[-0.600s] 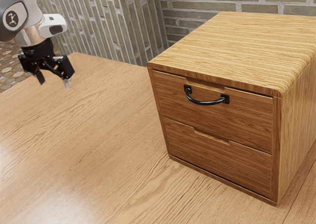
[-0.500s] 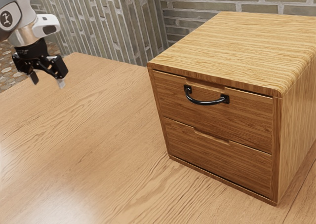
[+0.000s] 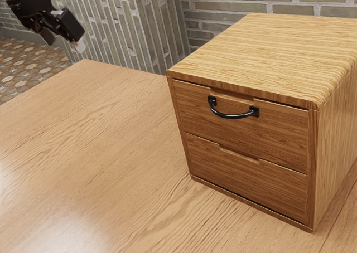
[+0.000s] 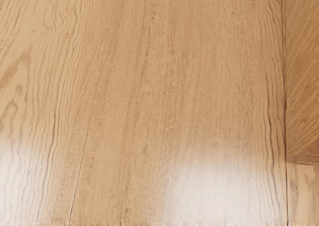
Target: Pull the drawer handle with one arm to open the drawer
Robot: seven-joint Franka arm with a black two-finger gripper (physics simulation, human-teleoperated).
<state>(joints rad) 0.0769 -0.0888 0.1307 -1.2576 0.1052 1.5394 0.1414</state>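
Lifted higher and farther toward the exterior view's right than half a second ago, the black gripper (image 3: 63,40) hangs in the upper left corner of that view, well above the desk (image 3: 100,152). Its two fingers stand spread apart with nothing between them. Below the hand, the wrist view looks down on the desk's bare wood grain (image 4: 149,111) with a pale sheen of reflected light. Well apart from the gripper, at the exterior view's right, a two-drawer wooden cabinet (image 3: 279,52) stands on the desk. The top drawer (image 3: 245,133) sits flush with the cabinet front, fully shut, and its curved black drawer handle (image 3: 233,115) is untouched. The lower drawer (image 3: 245,178) is likewise shut. A brick wall (image 3: 251,5) runs behind the cabinet.
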